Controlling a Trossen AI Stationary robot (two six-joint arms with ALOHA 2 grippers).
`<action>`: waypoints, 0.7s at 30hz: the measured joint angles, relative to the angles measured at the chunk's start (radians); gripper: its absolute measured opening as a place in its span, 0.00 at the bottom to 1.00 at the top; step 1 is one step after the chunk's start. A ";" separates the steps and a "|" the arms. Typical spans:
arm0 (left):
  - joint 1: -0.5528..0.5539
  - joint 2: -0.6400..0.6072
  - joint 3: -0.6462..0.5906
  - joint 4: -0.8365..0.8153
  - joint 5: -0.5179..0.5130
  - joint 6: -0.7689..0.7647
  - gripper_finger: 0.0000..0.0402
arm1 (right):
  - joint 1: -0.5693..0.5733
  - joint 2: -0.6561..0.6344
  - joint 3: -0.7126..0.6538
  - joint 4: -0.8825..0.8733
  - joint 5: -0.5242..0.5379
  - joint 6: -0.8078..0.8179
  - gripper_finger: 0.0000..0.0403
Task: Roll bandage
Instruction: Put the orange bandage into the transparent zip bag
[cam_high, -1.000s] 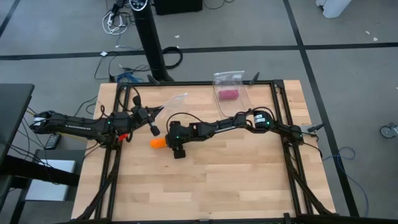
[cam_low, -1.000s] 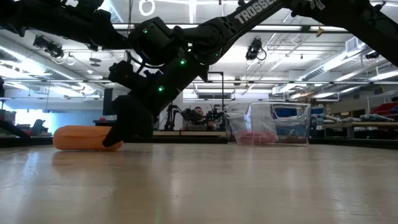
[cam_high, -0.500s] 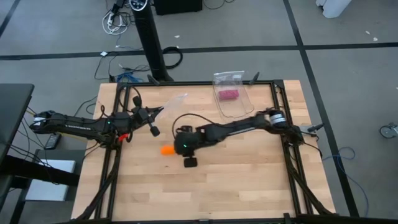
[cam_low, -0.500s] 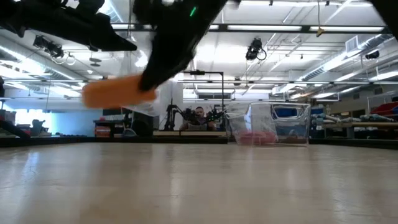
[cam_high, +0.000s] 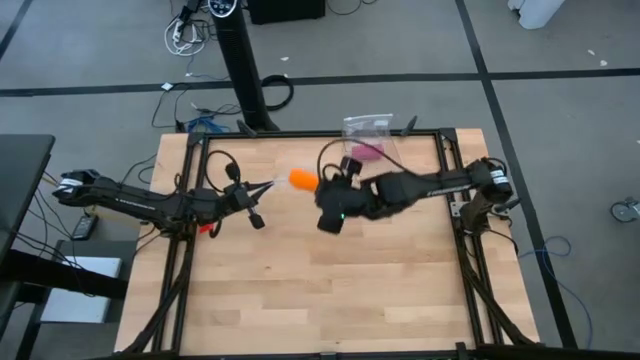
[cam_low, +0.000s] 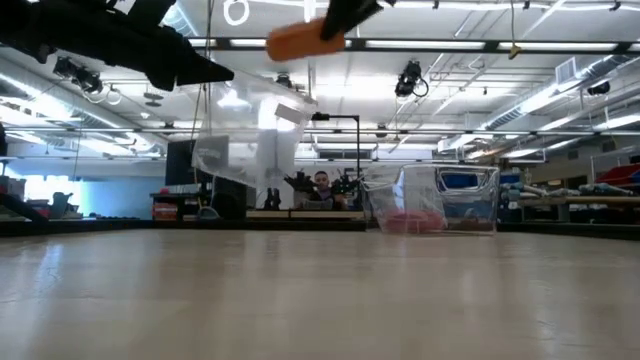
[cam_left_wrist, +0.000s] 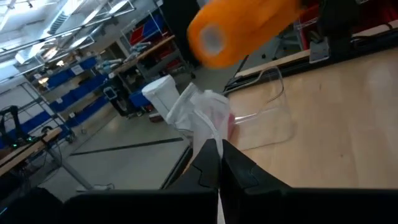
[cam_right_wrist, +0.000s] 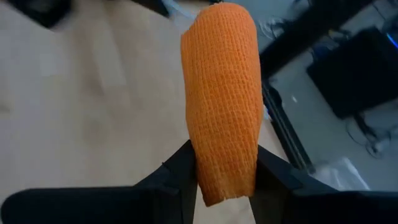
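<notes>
The bandage (cam_high: 302, 180) is a bright orange roll, held in the air over the far middle of the table by my right gripper (cam_high: 322, 186), which is shut on it. It shows high up in the low view (cam_low: 295, 40) and close in the right wrist view (cam_right_wrist: 222, 93). My left gripper (cam_high: 250, 195) reaches in from the table's left and is shut on a clear plastic bag (cam_low: 250, 140). The roll (cam_left_wrist: 239, 28) hangs just beyond that bag. My left gripper pinches a crumpled edge of the clear bag (cam_left_wrist: 205, 134) between its two shut fingers (cam_left_wrist: 242, 169). It comes in level from the table's left. The bag stands out beyond the fingertips, lifted clear of the table. My right gripper pinches the roll between its two fingers (cam_right_wrist: 177, 171), on opposite sides of the end nearest the wrist (cam_right_wrist: 225, 171). The fingers slant down from the table's right and lie along the roll. The roll sticks out past the fingertips toward the left, lifted clear.
A second clear bag (cam_high: 368, 150) with a small pink bundle (cam_low: 410, 220) inside it lies at the table's far edge. A black frame (cam_high: 450, 160) runs round the tabletop. The near half of the wooden table (cam_high: 330, 290) is bare.
My right gripper has lifted the roll off the table and carried it up, toward the far edge and to the right, tipping as it rose. The roll now hangs clear, high above the wood. My left gripper has shifted a little toward the table's middle with the bag.
</notes>
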 joint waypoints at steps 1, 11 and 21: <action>-0.007 0.011 0.000 0.019 -0.009 0.006 0.00 | -0.020 0.003 0.000 -0.012 -0.006 -0.002 0.28; -0.019 0.053 0.048 0.021 -0.061 -0.046 0.00 | -0.075 0.047 -0.001 -0.024 -0.068 -0.031 0.28; -0.019 0.056 0.048 0.032 -0.051 -0.119 0.00 | -0.053 0.044 0.000 -0.002 -0.099 -0.066 0.25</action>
